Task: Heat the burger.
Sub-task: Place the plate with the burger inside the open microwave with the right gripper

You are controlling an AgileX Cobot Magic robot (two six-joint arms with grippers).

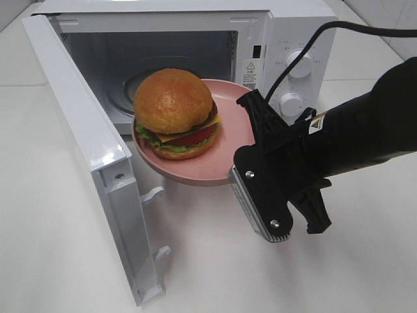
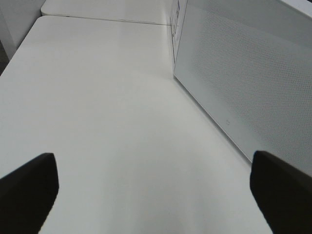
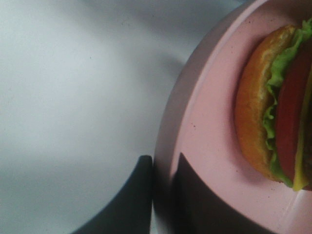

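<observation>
judging by the scene, which step is recorded? (first inspector)

loading, it is judged. the burger (image 1: 174, 111) is carried on a pink plate (image 1: 231, 140) held before the open microwave (image 1: 287, 39), its rim pinched by the right hand (image 3: 163, 200). the plate must next be slid in level, then released. (second inspector)

and between views? (first inspector)

the left hand (image 2: 156, 195), spread and empty over the table (image 2: 107, 122), is shown by its wrist view only. (second inspector)

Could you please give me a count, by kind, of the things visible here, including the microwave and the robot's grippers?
burger: 1
pink plate: 1
microwave: 1
grippers: 2 (left gripper, right gripper)
Total: 5
</observation>
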